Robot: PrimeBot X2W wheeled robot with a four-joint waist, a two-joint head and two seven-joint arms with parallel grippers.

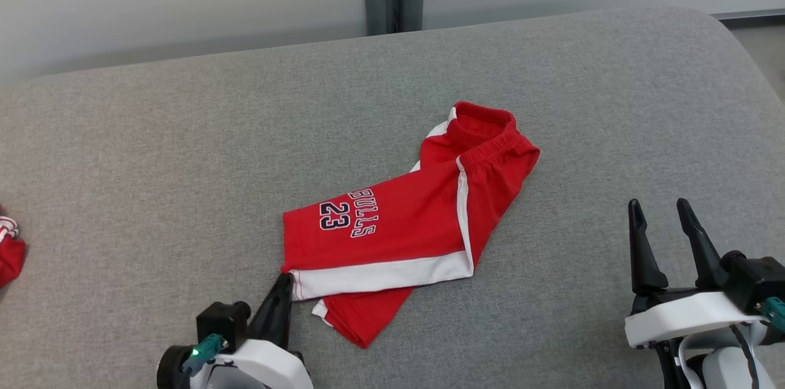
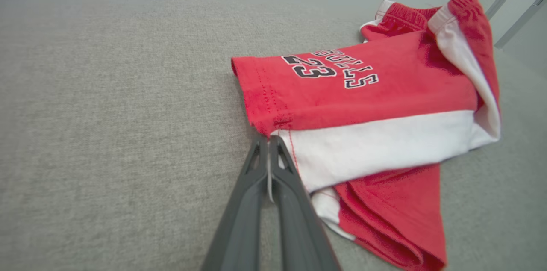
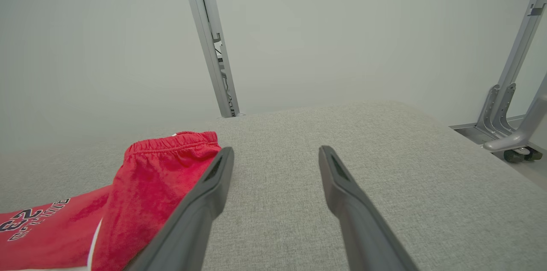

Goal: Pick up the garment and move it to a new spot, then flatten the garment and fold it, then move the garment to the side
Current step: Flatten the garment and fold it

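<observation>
Gripping only a thin corner, my left claw (image 1: 283, 280) is clenched on the garment (image 1: 398, 223) at its hem, a white sliver showing between the fingers. I judge this shallow bite may slip on lifting, and the doubled layers could drag unevenly. My right claw (image 1: 657, 205) stands released, well apart. Red knit shorts, white side bands, gathered elastic waistband, lying folded mid-desk (image 1: 153, 162) on coarse grey weave.
</observation>
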